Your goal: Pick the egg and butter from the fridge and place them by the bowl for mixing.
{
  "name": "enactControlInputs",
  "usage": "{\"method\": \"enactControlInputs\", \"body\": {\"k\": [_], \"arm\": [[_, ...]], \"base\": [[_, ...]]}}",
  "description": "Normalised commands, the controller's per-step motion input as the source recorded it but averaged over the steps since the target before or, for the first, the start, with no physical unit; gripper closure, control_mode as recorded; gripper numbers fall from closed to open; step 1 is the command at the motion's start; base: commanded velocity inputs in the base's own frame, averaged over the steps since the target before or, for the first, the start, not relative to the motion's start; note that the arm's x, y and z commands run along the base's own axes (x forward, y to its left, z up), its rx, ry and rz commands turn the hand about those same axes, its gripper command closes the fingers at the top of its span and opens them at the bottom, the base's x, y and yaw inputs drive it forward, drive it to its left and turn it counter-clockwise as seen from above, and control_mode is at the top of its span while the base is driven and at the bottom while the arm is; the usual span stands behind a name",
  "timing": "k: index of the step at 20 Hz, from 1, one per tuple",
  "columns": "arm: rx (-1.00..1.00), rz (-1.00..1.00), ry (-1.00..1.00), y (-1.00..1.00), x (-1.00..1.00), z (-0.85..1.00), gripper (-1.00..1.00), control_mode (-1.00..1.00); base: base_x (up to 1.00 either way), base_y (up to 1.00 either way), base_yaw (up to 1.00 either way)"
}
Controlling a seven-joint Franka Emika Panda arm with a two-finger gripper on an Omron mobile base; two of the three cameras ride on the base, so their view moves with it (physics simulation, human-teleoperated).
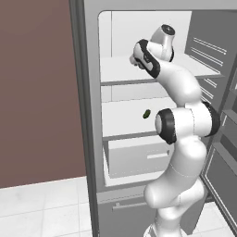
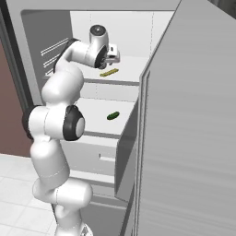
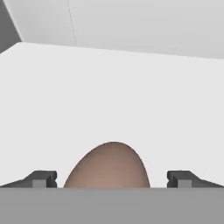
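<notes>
My tool stands wide open over the upper shelf of the fridge, and the egg sits straight ahead of it, right between the two fingertips. In the hand view there is a clear gap on either side of the egg, so neither tip touches it, and the gaps look about even. The egg rests on the shelf with its rounded end rising away from me toward the back wall; its lower part is cut off at the bottom of that view, so I cannot tell how deep it already lies between the jaws.

From the right base view the hand reaches in over the same shelf, and the butter lies on it just beside the hand, toward the shelf's front edge, its long axis slanting across the shelf. A small dark green item sits on the shelf below, around the middle of that shelf, well apart from my work.

I judge the egg comes first: it is centred, so closing squarely across its narrow width should take it.
</notes>
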Motion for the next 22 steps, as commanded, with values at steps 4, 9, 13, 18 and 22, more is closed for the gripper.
{"method": "enactControlInputs", "body": {"k": [4, 9, 13, 18, 22], "arm": [[0.0, 0.0, 0.04, 0.09, 0.08, -0.32, -1.0, -1.0], [-0.01, 0.01, 0.14, 0.07, 0.0, -0.39, 1.0, -1.0], [-0.01, 0.06, 0.05, 0.07, -0.07, -0.37, 1.0, -1.0], [0.0, 0.1, -0.15, 0.18, -0.53, -0.16, 1.0, -1.0], [0.0, 0.09, -0.14, 0.14, -0.87, -0.1, 1.0, -1.0]], "base": [[0.0, 0.0, 0.0], [0.0, 0.0, 0.0], [0.0, 0.0, 0.0], [0.0, 0.0, 0.0], [0.0, 0.0, 0.0]]}}
